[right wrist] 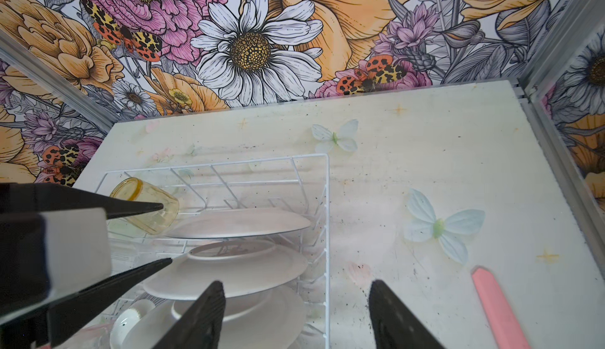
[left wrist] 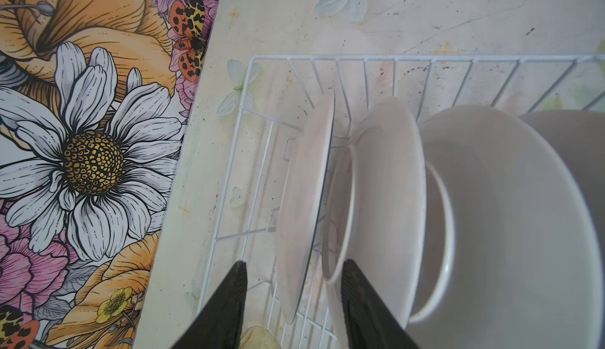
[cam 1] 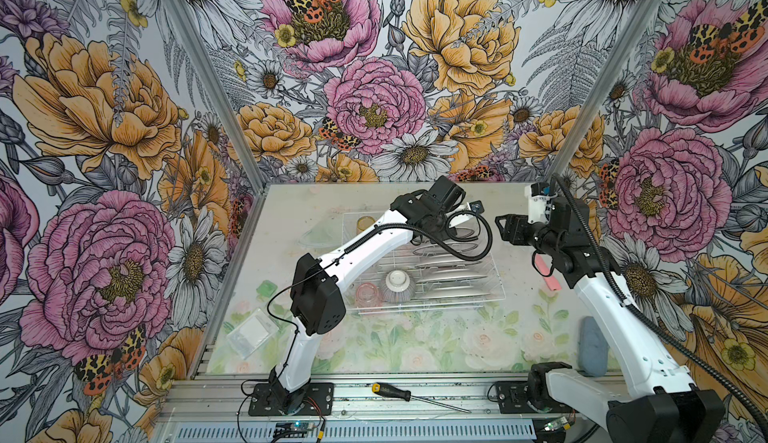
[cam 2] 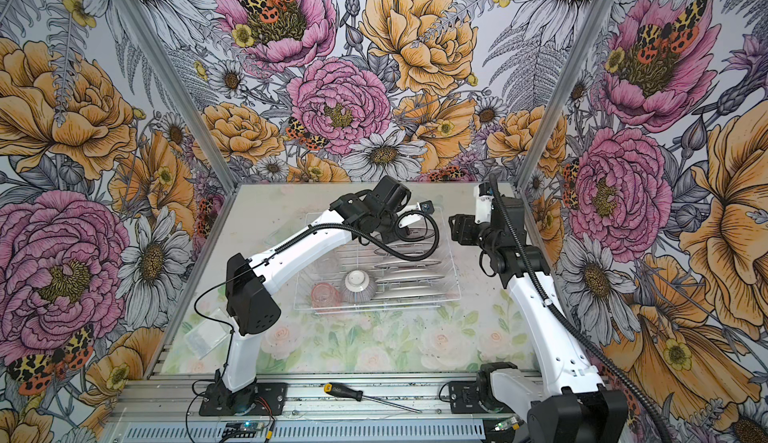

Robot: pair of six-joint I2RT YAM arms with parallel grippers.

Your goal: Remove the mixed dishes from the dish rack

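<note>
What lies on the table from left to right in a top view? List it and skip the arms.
clear plastic packet → pink tumbler → upturned ribbed bowl → row of plates → pink strip → blue-grey block

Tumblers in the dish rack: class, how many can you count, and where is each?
2. The yellow tumbler lies in the dish rack's far left corner; the pink tumbler sits at its near left, beside the ribbed bowl. The left arm may hide others.
</note>
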